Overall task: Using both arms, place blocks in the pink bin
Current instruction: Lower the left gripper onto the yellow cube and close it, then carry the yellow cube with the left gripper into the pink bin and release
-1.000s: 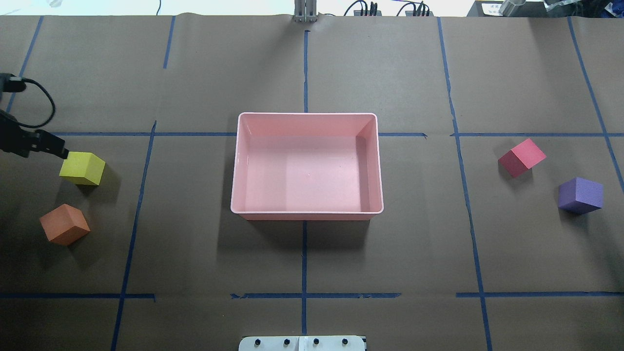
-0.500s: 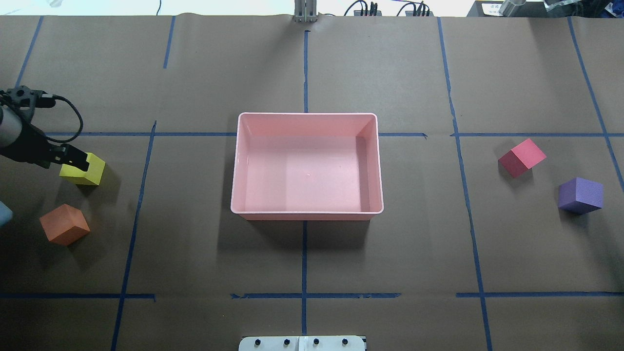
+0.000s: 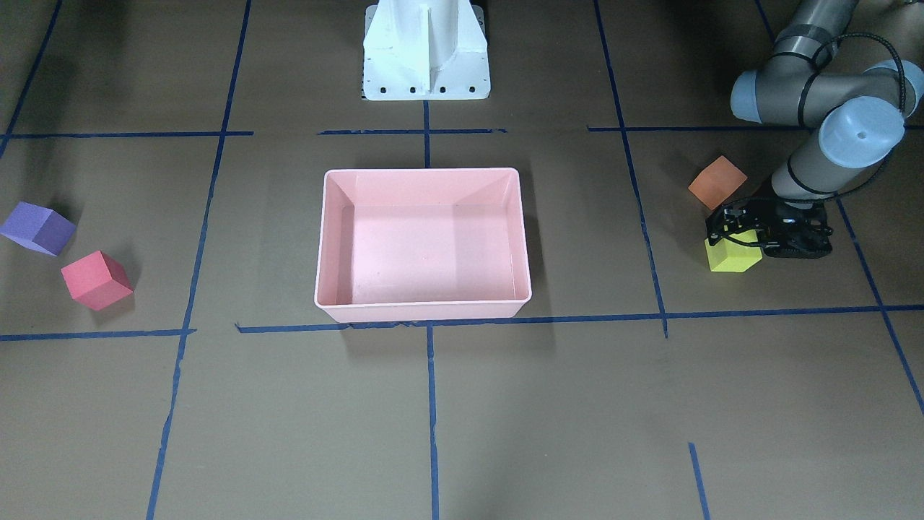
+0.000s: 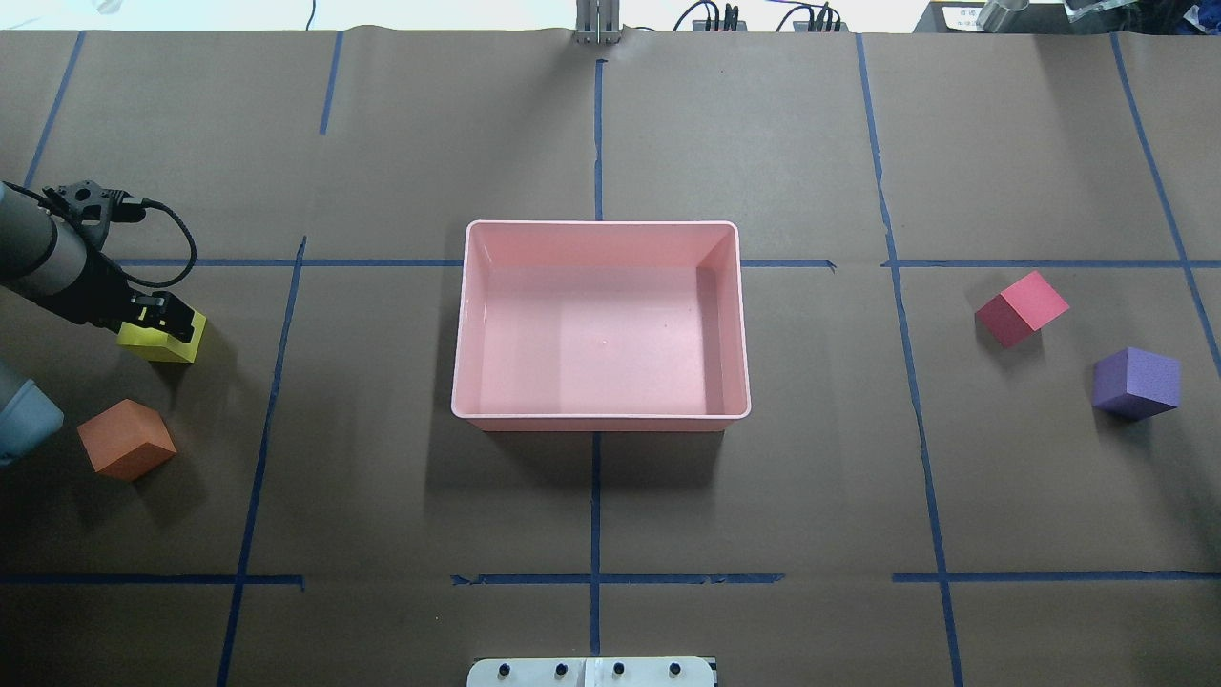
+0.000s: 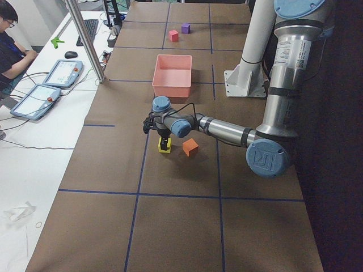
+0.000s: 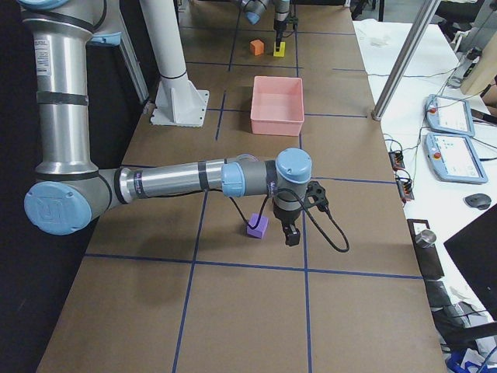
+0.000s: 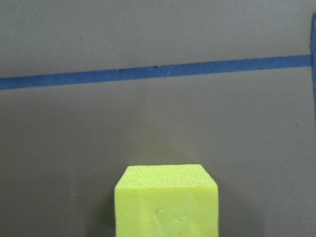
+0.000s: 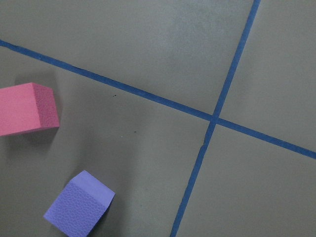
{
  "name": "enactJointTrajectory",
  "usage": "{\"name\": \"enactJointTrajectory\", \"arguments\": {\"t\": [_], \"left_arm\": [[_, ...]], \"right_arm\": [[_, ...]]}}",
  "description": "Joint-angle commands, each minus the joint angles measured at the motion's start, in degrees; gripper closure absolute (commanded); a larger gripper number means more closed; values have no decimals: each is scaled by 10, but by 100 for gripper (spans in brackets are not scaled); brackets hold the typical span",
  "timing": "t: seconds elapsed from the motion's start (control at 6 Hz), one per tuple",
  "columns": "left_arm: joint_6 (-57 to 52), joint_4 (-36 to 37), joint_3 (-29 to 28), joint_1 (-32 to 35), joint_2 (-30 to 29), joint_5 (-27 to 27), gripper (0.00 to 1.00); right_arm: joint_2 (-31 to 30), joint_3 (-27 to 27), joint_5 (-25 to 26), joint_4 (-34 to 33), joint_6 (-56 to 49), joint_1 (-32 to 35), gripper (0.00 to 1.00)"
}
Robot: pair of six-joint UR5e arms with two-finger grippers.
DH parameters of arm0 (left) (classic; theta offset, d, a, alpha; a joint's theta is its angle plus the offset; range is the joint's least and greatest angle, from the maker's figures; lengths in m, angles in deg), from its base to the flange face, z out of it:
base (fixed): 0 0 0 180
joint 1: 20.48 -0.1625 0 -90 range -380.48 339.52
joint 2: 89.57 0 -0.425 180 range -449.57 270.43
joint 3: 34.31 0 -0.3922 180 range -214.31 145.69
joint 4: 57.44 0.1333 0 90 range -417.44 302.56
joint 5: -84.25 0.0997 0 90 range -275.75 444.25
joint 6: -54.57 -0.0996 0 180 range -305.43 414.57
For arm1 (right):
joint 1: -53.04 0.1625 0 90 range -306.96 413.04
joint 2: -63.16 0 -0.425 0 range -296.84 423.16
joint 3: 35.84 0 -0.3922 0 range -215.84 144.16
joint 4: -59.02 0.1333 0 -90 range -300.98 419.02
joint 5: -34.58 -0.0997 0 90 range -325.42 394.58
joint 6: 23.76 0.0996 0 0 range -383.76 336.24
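Appearing only side-on, right fingers [image 6: 292, 235] neighbour purple block [image 6: 258, 226].

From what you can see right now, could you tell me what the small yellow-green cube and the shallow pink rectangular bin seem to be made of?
The small yellow-green cube looks like matte foam: fine pebbled grain, no shine. The shallow pink rectangular bin is probably smooth moulded plastic: thin walls, rolled rim, faint sheen on its floor.

Matt, pebbled foam yellow-green block [image 7: 166, 202]; glossy plastic pink bin [image 4: 601, 245].
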Motion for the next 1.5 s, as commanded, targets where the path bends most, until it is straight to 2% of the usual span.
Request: {"name": "enactJointTrajectory", "arguments": {"t": [0.0, 0.17, 0.5, 0.67, 0.83, 1.0, 1.17, 1.33], "left_arm": [[1, 9, 16, 1, -7, -5, 59], [1, 63, 40, 4, -37, -5, 59], [11, 262, 102, 5, -175, 1, 58], [76, 288, 106, -5, -236, 0, 57], [155, 289, 103, -57, -286, 6, 53], [224, 289, 93, -101, -338, 56, 51], [269, 289, 62, -148, -388, 83, 51], [274, 289, 49, -160, -392, 107, 18]], "right_arm": [[0, 0, 0, 0, 0, 0, 0], [0, 0, 0, 0, 0, 0, 0], [0, 0, -3, 0, 0, 0, 0], [0, 0, -4, 0, 0, 0, 0], [0, 0, -4, 0, 0, 0, 0], [0, 0, -4, 0, 0, 0, 0], [0, 0, -4, 0, 0, 0, 0], [0, 0, -4, 0, 0, 0, 0]]}}
